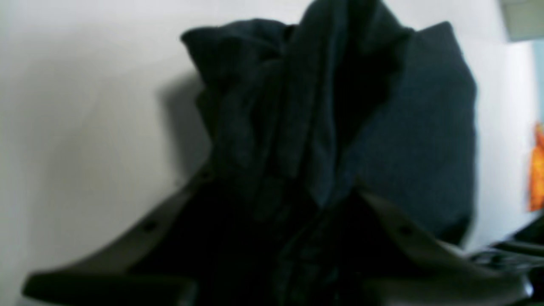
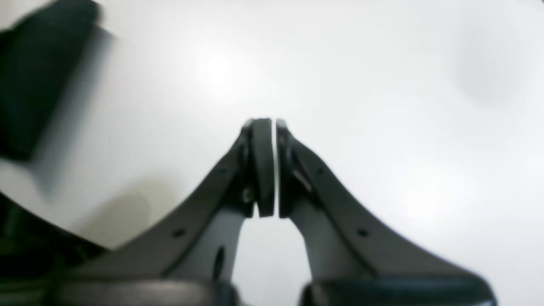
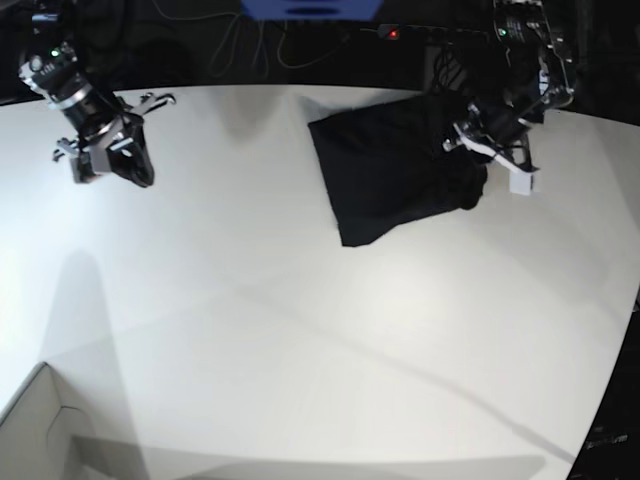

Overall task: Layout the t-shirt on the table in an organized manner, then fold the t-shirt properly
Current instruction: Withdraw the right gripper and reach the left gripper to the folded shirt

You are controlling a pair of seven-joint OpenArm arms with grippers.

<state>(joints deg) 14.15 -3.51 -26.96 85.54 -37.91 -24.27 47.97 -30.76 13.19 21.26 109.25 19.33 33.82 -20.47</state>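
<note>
Left gripper (image 1: 280, 204) clamped on bunched t-shirt (image 3: 395, 165) at its far-right edge (fabric fills the jaws). Right gripper (image 2: 274, 127) closed, empty, above the table (image 3: 300, 330).

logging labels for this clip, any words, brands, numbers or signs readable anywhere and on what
None can be read in any view.
The t-shirt is plain black, with no print showing.
The table is bare white, unmarked.
The left gripper and right gripper show no legible marking.
The orange patch at the left wrist view's edge is too blurred to tell.
The blue object at the base view's top shows no legible text.
</note>
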